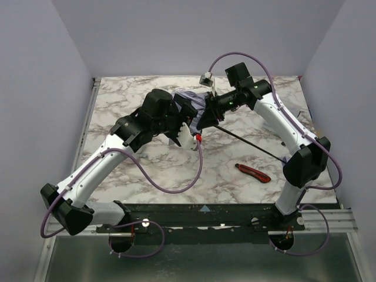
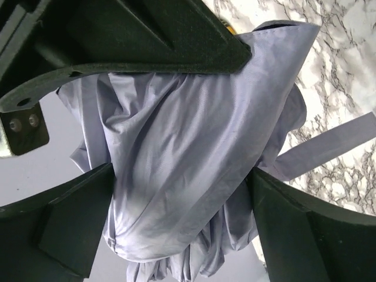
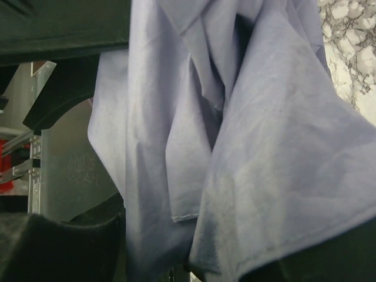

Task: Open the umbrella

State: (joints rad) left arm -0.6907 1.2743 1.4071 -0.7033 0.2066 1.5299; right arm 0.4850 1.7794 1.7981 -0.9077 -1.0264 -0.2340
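Though centred, umbrella [image 1: 194,104] against right tool, whose grip is unclear

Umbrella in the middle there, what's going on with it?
Both grippers meet at the umbrella. The left gripper is closing on its bunched lavender fabric, which fills the gap between the fingers. The right gripper is pressed into the same fabric, but its grip cannot be told. The black shaft sticks out to the right. The umbrella is not yet open. A knife lies untouched nearby.

Umbrella [image 1: 196,103], its shaft [image 1: 249,143] and knife [image 1: 253,173] crowd centre-right; left tabletop [image 1: 111,97] open.
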